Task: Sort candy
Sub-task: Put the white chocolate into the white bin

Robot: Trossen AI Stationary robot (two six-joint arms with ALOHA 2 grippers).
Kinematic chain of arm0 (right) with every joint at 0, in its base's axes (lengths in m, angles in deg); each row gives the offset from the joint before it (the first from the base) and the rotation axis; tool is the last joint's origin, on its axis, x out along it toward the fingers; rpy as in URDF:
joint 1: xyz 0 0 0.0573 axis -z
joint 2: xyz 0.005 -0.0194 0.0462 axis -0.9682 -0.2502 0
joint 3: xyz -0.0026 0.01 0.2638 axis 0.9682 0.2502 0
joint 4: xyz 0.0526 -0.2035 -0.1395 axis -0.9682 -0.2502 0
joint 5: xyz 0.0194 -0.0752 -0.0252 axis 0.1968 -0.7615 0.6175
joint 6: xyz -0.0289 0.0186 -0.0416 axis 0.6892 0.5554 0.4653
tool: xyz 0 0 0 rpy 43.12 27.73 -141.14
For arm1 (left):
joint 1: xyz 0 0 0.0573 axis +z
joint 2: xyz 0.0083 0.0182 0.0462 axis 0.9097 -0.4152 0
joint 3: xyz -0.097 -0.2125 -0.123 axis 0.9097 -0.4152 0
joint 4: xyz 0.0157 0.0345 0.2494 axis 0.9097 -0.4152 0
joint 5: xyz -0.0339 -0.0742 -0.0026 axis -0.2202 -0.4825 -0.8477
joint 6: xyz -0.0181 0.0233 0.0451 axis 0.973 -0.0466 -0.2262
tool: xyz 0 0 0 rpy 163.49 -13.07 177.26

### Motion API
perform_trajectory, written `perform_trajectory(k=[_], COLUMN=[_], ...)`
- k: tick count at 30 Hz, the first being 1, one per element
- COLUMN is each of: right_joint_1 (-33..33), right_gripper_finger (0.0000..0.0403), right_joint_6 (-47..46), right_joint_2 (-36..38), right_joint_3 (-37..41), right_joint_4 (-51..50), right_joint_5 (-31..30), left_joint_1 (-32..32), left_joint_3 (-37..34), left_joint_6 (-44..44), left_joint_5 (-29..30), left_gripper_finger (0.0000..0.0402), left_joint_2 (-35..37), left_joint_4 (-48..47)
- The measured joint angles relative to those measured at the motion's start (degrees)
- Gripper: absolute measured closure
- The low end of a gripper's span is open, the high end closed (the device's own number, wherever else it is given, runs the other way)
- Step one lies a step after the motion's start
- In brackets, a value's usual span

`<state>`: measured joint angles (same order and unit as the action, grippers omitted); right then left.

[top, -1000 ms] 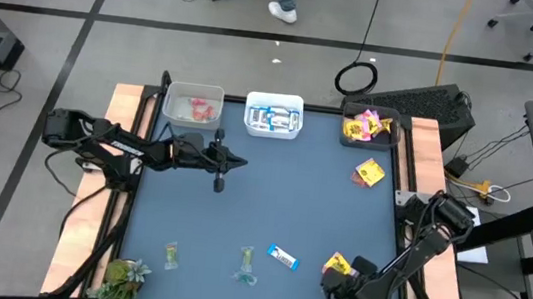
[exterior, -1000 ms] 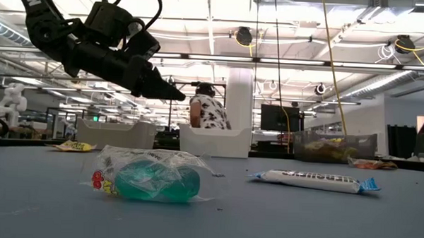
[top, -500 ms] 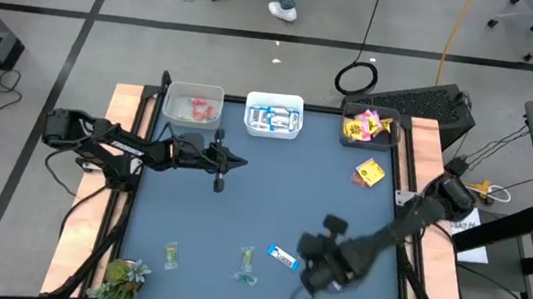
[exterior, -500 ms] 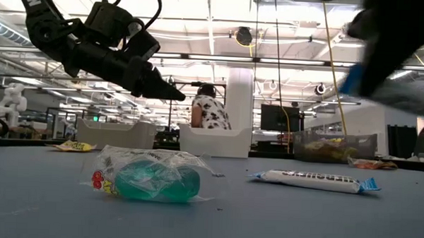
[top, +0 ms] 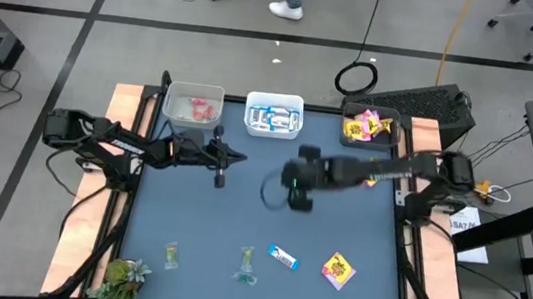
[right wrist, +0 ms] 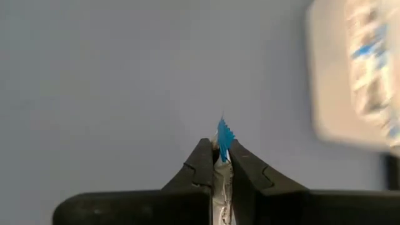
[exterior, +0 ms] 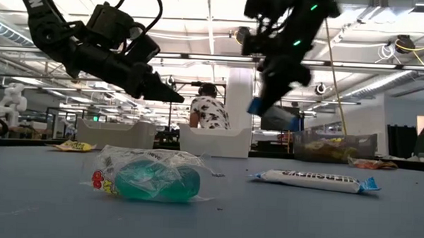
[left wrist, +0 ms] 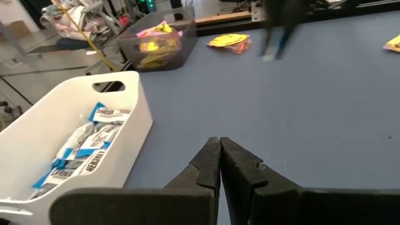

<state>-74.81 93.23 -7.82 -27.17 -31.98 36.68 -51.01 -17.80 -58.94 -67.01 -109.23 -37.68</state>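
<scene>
My right gripper is above the middle of the table, near the white bin, and is shut on a blue-and-white bar candy. My left gripper hovers shut over the table's left half, in front of the clear bin of red pieces. On the table near the near edge lie another blue-and-white bar, a yellow packet and two clear-greenish sweets. A dark bin at the far right holds yellow packets. My right gripper pinches the bar candy between its two fingers near one end. The blue crimped tip sticks out past the fingertips and the silvery wrapper runs back between them. The candy is lifted clear and hangs below the gripper, high above the table.
A green leafy plant sits at the near left corner. Another yellow packet lies under my right arm near the dark bin. Wooden rails run along both sides. The blue tabletop between the bins and the near candies is otherwise bare.
My right gripper has swung fast from the near right corner up and toward the far edge and left, ending near the white bin with the bar candy carried clear of the table. The yellow packet it stood over now shows in full.
</scene>
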Motion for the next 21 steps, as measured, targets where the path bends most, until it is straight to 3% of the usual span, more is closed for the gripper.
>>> perform_trajectory(k=[6,12,21], right_joint_1=[14.59,26.61,33.95], right_gripper_finger=[0.039,0.039,0.0389], right_joint_6=[15.65,21.74,22.64], right_joint_2=[-2.02,-5.88,-15.24], right_joint_3=[0.0,-0.22,-10.38], right_joint_4=[15.33,27.9,30.72], right_joint_5=[6.71,15.79,26.21], left_joint_1=[2.24,4.13,5.91], left_joint_3=[0.0,0.0,0.0], left_joint_6=[0.45,0.46,0.46], left_joint_5=[0.62,1.23,1.26], left_gripper_finger=[0.0382,0.0382,0.0382], left_joint_2=[0.0,0.0,0.0], left_joint_4=[-0.04,-1.37,-2.92])
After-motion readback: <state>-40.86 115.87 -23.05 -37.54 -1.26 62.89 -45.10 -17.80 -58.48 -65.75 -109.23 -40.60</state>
